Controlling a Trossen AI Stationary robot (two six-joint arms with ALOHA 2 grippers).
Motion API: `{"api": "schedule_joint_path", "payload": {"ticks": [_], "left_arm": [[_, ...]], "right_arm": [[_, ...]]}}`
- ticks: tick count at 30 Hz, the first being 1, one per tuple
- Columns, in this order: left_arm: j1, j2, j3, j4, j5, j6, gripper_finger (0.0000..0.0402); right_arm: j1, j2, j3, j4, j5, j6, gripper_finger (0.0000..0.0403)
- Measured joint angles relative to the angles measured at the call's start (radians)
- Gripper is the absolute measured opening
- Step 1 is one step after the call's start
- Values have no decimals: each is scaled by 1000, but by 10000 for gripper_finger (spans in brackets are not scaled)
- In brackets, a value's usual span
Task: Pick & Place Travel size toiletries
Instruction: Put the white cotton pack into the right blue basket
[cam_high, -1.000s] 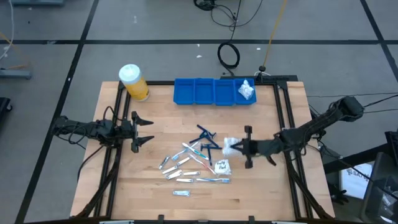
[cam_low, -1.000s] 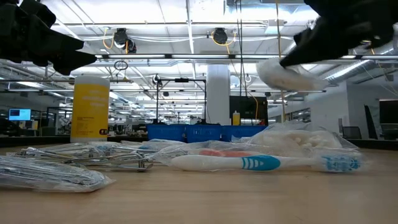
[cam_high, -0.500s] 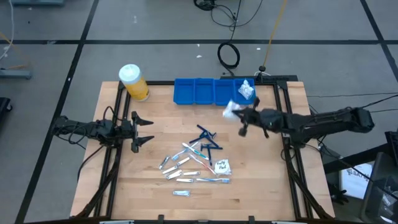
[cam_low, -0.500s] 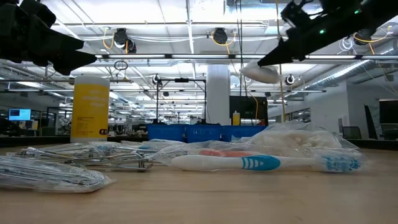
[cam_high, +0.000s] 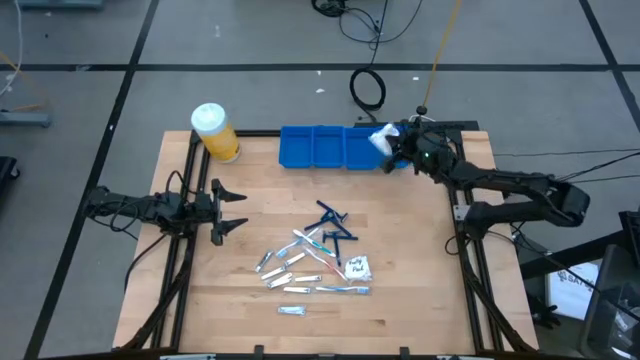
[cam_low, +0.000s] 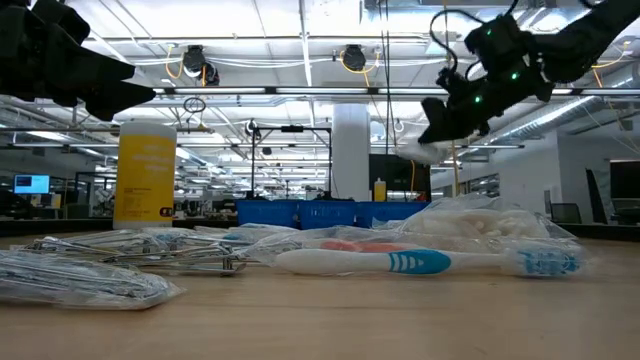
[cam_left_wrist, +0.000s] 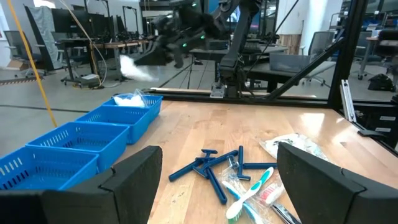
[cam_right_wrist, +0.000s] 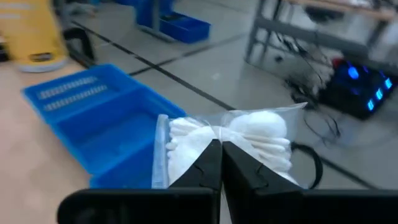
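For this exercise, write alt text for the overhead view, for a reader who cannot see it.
The right gripper holds a white packet above the blue tray's right end. More toiletries lie mid-table, and the open left gripper waits at the left.

Grey tiled floor with dark seams around the light wooden butcher-block table. Black coiled cable on floor. Open hall behind: white round column, ceiling strip lights.

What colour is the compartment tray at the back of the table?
Blue: the compartment tray is solid bright blue, clearest in the high view.
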Motion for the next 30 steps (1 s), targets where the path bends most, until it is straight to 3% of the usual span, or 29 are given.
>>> {"api": "schedule_joint_path", "payload": {"ticks": [6,10,30], "left_arm": [[0,0,0,0,0,0,310],[0,0,0,0,0,0,310],[0,0,0,0,0,0,310]], "right_arm": [[-44,128,0,1,-23,58,0],[-56,185,0,15,17,77,0],[-63,188,0,-35,162,123,0]]}}
